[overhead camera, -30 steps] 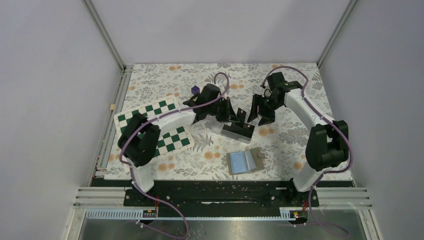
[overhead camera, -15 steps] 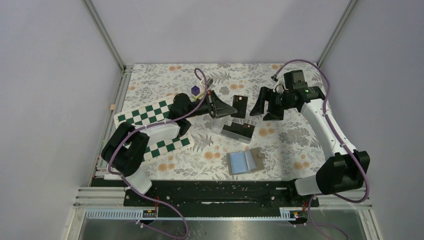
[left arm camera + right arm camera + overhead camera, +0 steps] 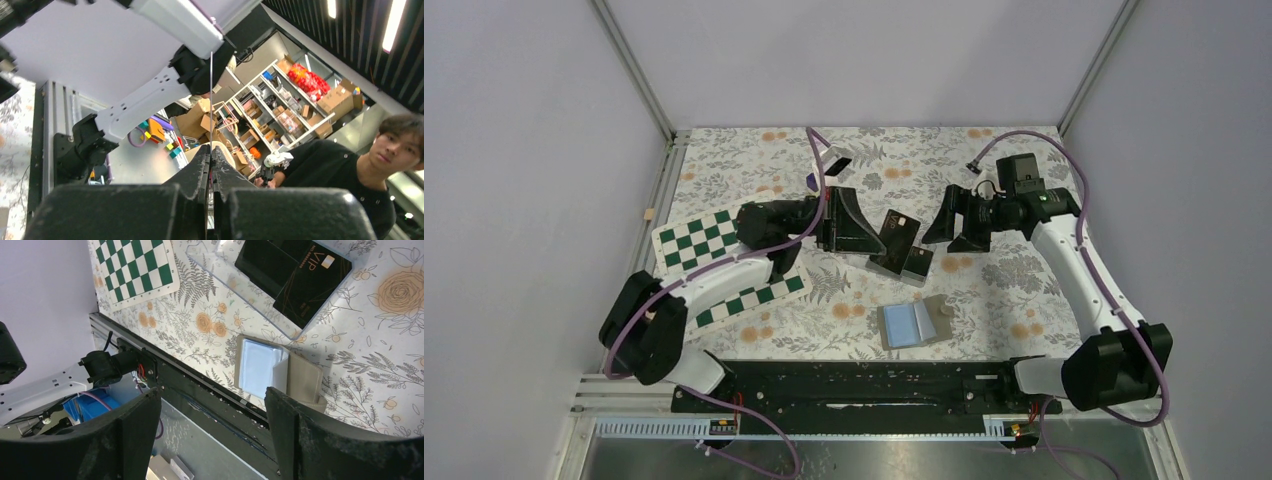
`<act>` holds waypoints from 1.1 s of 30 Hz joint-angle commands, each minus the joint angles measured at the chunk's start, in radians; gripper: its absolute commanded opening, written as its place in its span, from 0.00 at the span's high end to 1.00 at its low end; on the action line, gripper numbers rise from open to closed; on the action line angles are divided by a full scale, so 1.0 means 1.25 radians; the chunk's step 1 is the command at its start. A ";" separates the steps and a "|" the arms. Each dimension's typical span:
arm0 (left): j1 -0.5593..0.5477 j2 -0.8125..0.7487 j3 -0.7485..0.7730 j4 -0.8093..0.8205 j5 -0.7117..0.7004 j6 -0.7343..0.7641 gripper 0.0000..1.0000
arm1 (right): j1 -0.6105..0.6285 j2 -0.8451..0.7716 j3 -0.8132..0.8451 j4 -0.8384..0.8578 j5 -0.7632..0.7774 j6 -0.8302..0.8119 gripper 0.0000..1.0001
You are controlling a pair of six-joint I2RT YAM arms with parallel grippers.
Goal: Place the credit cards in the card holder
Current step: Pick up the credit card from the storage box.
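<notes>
My left gripper [image 3: 871, 235] is shut on one black credit card [image 3: 897, 233] and holds it tilted above the clear box. In the left wrist view the card [image 3: 211, 100] shows edge-on as a thin line between the closed fingers [image 3: 210, 150]. More black cards [image 3: 915, 264] lie in the clear box, also seen in the right wrist view [image 3: 295, 275]. The card holder [image 3: 914, 323] lies open near the front edge, pale blue inside, and shows in the right wrist view [image 3: 277, 372]. My right gripper [image 3: 954, 220] is open and empty, to the right of the box [image 3: 212, 395].
The clear plastic box [image 3: 886, 262] sits mid-table under the held card. One green checkered mat lies on the left. A purple cube [image 3: 812, 180] sits behind the left arm. Metal frame rails border the floral table.
My left gripper took a card out of the box, lifted it and drew back left, turning it. My right gripper backed away upward, open.
</notes>
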 commanded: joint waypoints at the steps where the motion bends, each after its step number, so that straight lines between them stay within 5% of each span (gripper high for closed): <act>1: -0.008 -0.064 0.046 0.082 0.030 0.004 1.00 | -0.003 -0.041 -0.016 0.030 -0.055 -0.002 0.18; 9: -0.012 -0.120 -0.017 -0.050 -0.004 0.178 1.00 | -0.003 -0.082 -0.009 0.040 -0.100 -0.003 0.17; 13: -0.012 -0.169 0.025 -0.478 -0.024 0.455 1.00 | -0.003 -0.110 -0.001 0.050 -0.125 -0.002 0.16; 17: -0.012 -0.220 0.125 -1.005 -0.199 0.805 1.00 | -0.003 -0.143 -0.017 0.093 -0.165 0.018 0.16; 19: -0.011 -0.236 0.143 -1.114 -0.299 0.879 1.00 | -0.003 -0.159 -0.031 0.132 -0.200 0.033 0.17; 24: -0.007 -0.254 0.165 -1.220 -0.456 0.761 1.00 | -0.003 -0.181 -0.080 0.288 -0.317 0.135 0.19; 29: -0.003 -0.195 0.192 -1.243 -0.399 0.520 1.00 | -0.003 -0.178 -0.138 0.550 -0.395 0.347 0.22; 33: -0.004 -0.191 0.185 -1.234 -0.404 0.436 1.00 | -0.002 -0.148 -0.166 0.699 -0.416 0.489 0.27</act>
